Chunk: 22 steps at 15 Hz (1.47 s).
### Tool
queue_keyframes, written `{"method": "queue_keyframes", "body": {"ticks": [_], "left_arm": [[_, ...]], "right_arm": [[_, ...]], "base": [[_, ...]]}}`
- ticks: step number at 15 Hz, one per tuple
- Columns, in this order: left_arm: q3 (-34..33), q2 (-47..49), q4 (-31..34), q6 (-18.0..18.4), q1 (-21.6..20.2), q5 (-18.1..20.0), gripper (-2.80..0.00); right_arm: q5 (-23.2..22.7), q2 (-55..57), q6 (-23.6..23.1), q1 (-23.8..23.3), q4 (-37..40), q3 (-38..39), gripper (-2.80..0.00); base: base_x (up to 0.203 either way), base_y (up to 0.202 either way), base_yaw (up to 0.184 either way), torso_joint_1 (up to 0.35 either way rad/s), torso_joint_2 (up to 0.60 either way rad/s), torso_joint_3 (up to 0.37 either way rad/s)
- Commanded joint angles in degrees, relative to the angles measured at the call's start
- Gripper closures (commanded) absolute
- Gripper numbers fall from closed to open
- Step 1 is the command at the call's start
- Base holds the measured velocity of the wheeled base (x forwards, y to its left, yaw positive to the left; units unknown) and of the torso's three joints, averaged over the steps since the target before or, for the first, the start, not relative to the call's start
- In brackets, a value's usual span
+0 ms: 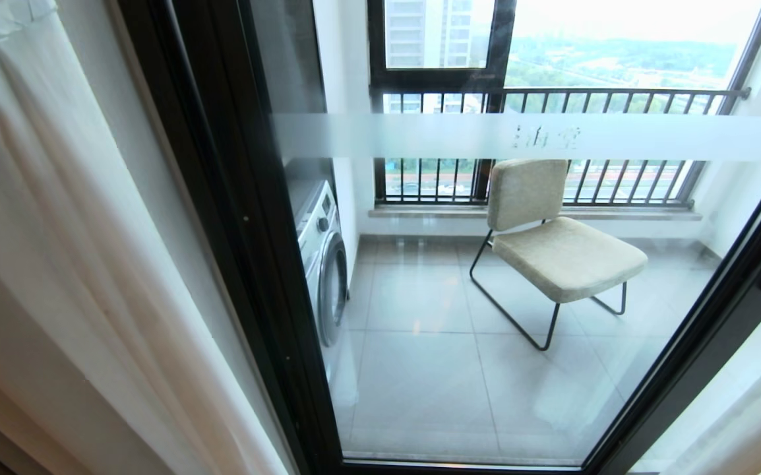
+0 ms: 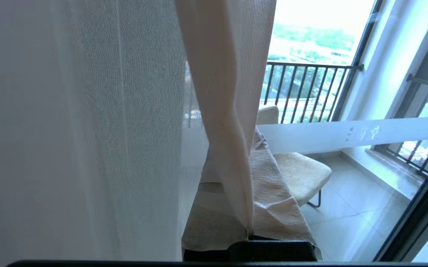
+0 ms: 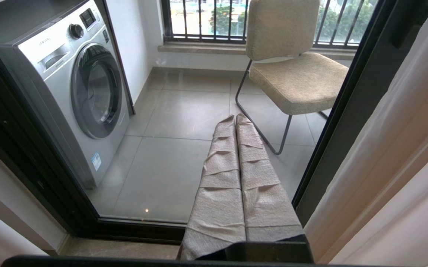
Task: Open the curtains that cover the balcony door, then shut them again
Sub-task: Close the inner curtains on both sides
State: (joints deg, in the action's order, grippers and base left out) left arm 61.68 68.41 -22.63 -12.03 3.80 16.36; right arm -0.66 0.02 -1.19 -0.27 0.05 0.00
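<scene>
The curtains hang gathered at the left of the balcony door, whose glass with its frosted band stands uncovered in the head view. In the left wrist view my left gripper, its fingers wrapped in cloth, is shut on a twisted fold of the sheer white curtain. More sheer hangs beside that fold. My right gripper is shut with nothing in it, low before the glass. Another cream curtain panel hangs close beside it.
Behind the glass, on the tiled balcony, stand a beige chair on a black wire frame and a silver washing machine. Barred windows close the far side. The door's dark frame post runs down at the right.
</scene>
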Motion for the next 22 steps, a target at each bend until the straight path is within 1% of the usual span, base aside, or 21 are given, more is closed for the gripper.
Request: {"method": "queue_keyframes", "body": {"ticks": [1, 3, 4, 7, 16, 18, 19, 22], "left_arm": [[-0.4, 0.2, 0.0, 1.1, 2.1, 0.1, 0.0], [-0.3, 0.3, 1.5, 2.2, 3.0, 0.0, 0.0], [-0.2, 0.2, 2.4, 2.3, 3.5, 0.0, 0.0], [-0.3, 0.1, 2.4, 2.4, 4.2, 0.0, 0.0], [-0.7, -0.3, 2.4, 2.4, 4.3, 0.0, 0.0], [-0.6, -0.2, 2.4, 2.4, 4.6, 0.1, 0.0], [-0.6, -0.2, 2.4, 2.4, 5.5, 0.0, 0.0], [-0.7, -0.3, 2.4, 2.4, 6.5, 0.1, 0.0]], "right_arm": [[0.0, 0.0, 0.0, 0.0, 0.0, 0.0, 0.0], [0.0, 0.0, 0.0, 0.0, 0.0, 0.0, 0.0], [0.0, 0.0, 0.0, 0.0, 0.0, 0.0, 0.0], [0.0, 0.0, 0.0, 0.0, 0.0, 0.0, 0.0], [0.0, 0.0, 0.0, 0.0, 0.0, 0.0, 0.0], [0.0, 0.0, 0.0, 0.0, 0.0, 0.0, 0.0], [0.0, 0.0, 0.0, 0.0, 0.0, 0.0, 0.0], [0.0, 0.0, 0.0, 0.0, 0.0, 0.0, 0.0]], "base": [[0.0, 0.0, 0.0, 0.0, 0.0, 0.0], [0.0, 0.0, 0.0, 0.0, 0.0, 0.0], [0.0, 0.0, 0.0, 0.0, 0.0, 0.0], [0.0, 0.0, 0.0, 0.0, 0.0, 0.0], [0.0, 0.0, 0.0, 0.0, 0.0, 0.0], [0.005, -0.062, -0.007, 0.007, 0.0, 0.0], [0.001, -0.132, -0.003, 0.002, 0.01, -0.002], [0.0, -0.191, -0.002, 0.001, 0.0, 0.002]]}}
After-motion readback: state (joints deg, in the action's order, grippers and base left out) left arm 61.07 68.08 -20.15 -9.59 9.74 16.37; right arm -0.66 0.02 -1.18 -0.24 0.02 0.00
